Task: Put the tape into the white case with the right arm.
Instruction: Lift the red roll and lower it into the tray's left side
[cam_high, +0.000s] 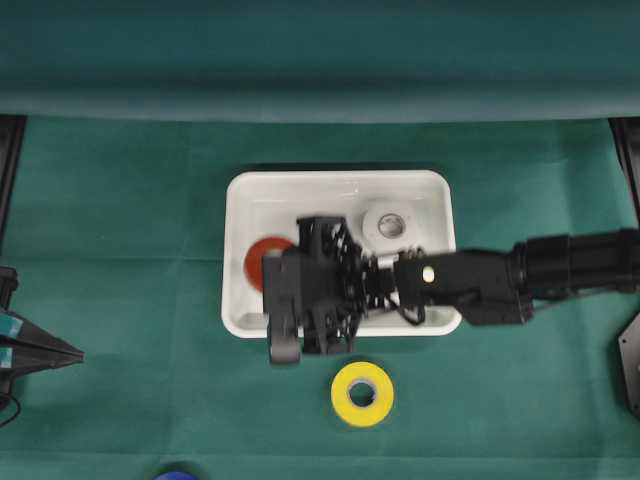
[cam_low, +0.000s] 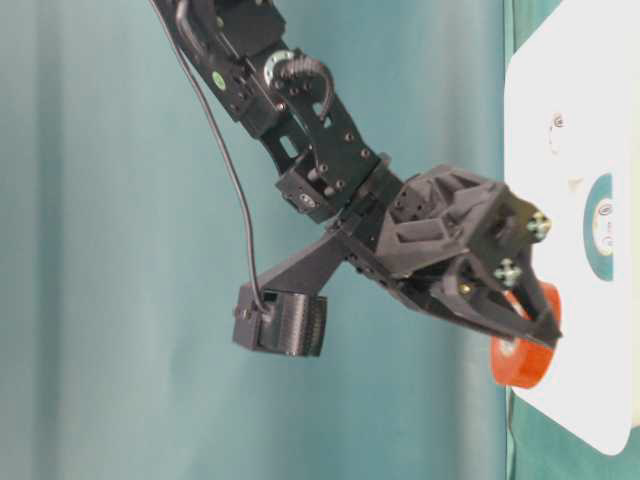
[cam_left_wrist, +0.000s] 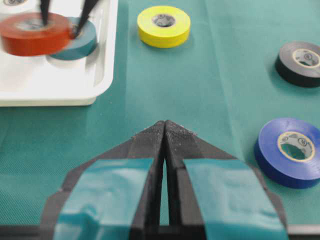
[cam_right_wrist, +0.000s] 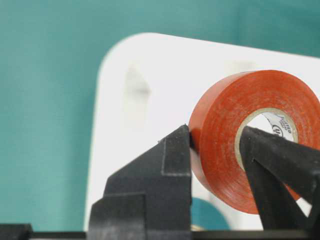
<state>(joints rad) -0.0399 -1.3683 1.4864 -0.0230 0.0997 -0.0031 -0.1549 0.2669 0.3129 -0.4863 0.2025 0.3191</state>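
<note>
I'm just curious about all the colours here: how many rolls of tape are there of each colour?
Red plastic tape roll: 1
Teal plastic tape roll: 1
White plastic tape roll: 1
Yellow plastic tape roll: 1
Black plastic tape roll: 1
Blue plastic tape roll: 1
Total: 6

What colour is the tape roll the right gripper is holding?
Orange-red tape roll, clearest in the right wrist view.

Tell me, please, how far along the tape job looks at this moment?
Already in the white case: a white roll and a teal roll. In hand: the right gripper is shut on the red roll, one finger through its core, held over the case. Left: releasing it, then the yellow roll, black roll and blue roll on the cloth. The left gripper rests shut.
</note>
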